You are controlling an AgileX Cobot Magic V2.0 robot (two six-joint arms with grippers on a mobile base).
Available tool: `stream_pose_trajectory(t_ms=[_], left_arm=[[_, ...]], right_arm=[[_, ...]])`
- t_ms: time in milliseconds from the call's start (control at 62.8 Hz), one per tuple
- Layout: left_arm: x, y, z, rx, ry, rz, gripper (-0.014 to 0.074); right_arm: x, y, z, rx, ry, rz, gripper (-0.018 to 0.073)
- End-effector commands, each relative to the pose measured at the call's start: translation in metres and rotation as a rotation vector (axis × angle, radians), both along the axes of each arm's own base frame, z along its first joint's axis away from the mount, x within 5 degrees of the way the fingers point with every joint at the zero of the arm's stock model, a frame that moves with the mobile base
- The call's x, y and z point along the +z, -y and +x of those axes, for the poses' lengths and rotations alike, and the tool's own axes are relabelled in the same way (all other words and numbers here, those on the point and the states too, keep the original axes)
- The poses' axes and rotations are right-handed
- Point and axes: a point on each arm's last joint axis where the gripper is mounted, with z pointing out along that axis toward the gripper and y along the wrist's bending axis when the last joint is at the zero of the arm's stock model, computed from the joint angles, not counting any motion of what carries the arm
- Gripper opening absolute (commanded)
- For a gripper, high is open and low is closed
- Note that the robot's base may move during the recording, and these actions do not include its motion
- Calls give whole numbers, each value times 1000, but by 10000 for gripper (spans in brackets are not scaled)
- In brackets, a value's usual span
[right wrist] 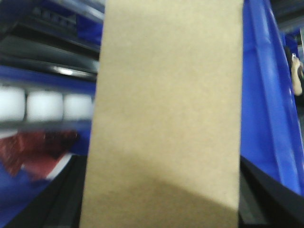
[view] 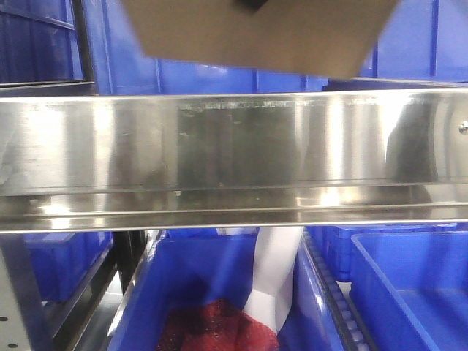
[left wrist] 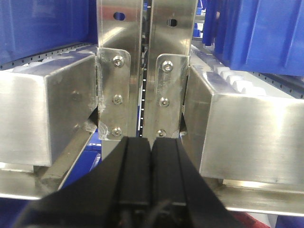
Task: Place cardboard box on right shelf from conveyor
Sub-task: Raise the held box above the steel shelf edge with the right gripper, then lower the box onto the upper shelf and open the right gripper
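Note:
The tan cardboard box [view: 263, 33] hangs tilted at the top of the front view, above the steel right shelf [view: 234, 153] and its broad reflective lip. In the right wrist view the cardboard box [right wrist: 166, 118] fills the middle from top to bottom, and my right gripper [right wrist: 161, 209] is shut on it, one black finger [right wrist: 57, 199] showing on each side. My left gripper [left wrist: 151, 175] is shut on nothing, pads pressed together, in front of steel shelf brackets [left wrist: 142, 85]. The conveyor is partly in view.
Blue plastic bins [view: 409, 292] sit below the shelf, one holding a red mesh item [view: 212, 329] and a white object [view: 276, 270]. More blue bins [view: 431, 44] stand behind the box. White rollers [right wrist: 42, 104] run at the left of the right wrist view.

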Motion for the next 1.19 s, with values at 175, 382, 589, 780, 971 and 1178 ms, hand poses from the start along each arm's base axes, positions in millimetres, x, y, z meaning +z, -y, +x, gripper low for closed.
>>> stream_pose_trajectory(t_ms=[175,382,589,780,971,1178], left_arm=[[9,-1,-1,6,99,-9,-119],[9,-1,-1,6,99,-9,-119],[9,-1,-1,6,99,-9,-119],[9,-1,-1,6,99,-9,-119],[9,-1,-1,6,99,-9,-119],[9,-1,-1,6,99,-9,-119]], right_arm=[[19,-18,11,71,207,91,235],[14,-15,14,97,254,-40,235],[12,-8,19,73,240,-62,235],[10,-1,23,44,220,-81,235],[7,2,24,34,197,-97,271],[7,1,24,11,162,-52,640]])
